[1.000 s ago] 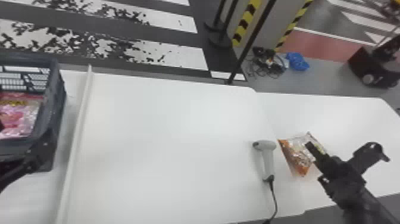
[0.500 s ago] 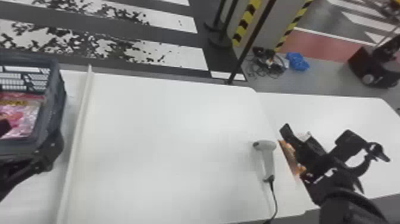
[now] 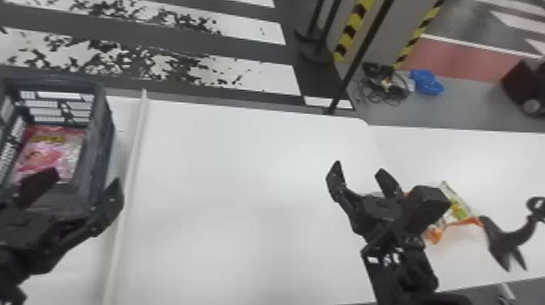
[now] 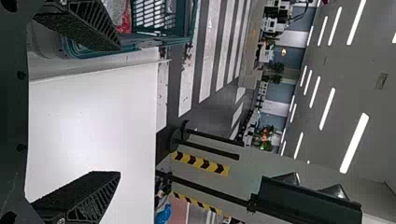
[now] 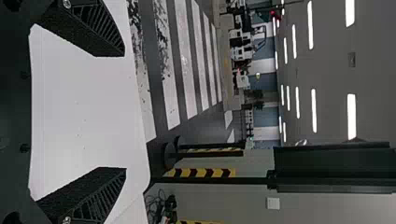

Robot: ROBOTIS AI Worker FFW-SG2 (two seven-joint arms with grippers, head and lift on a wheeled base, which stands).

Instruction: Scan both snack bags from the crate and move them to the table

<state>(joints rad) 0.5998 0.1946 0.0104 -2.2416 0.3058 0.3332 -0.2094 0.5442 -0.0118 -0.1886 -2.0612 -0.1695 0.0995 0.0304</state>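
In the head view my left gripper (image 3: 83, 182) is open at the near side of the dark crate (image 3: 103, 142), one finger over the crate and the other just right of it. The pink snack bag (image 3: 50, 152) lies inside the crate. My right gripper (image 3: 359, 170) stands open over the right part of the white table (image 3: 243, 182), with the orange snack bag (image 3: 460, 211) to its right, partly covered by the arm. In the left wrist view my left gripper (image 4: 118, 111) has nothing between its fingers, and in the right wrist view my right gripper (image 5: 125, 112) holds nothing.
A raised white strip (image 3: 125, 178) runs along the table between the crate and its middle. A dark curved piece (image 3: 507, 239) shows right of the right arm. Posts with a black pole (image 3: 357, 61) stand beyond the table's far edge.
My right gripper has swung left from above the orange bag to over the table, covering the spot where the scanner lay. The left gripper has come further right into view at the crate.
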